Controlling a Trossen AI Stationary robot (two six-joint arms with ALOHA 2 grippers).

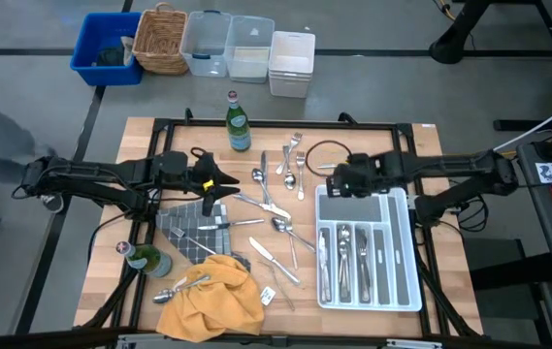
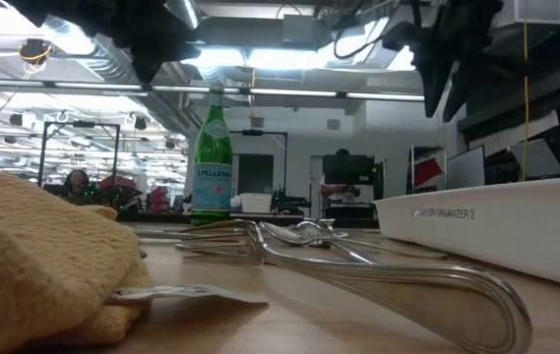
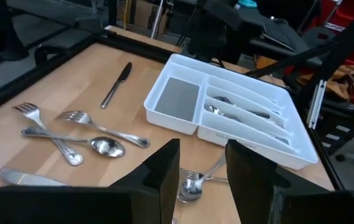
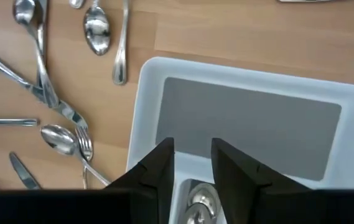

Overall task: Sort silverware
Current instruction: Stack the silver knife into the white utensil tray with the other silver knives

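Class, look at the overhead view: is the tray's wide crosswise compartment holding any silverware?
No. The tray's wide compartment shows only its bare grey floor.

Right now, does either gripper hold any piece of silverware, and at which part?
Nothing is held. The left gripper and the right gripper both have open fingers with no silverware between them; the right one hangs over the white tray.
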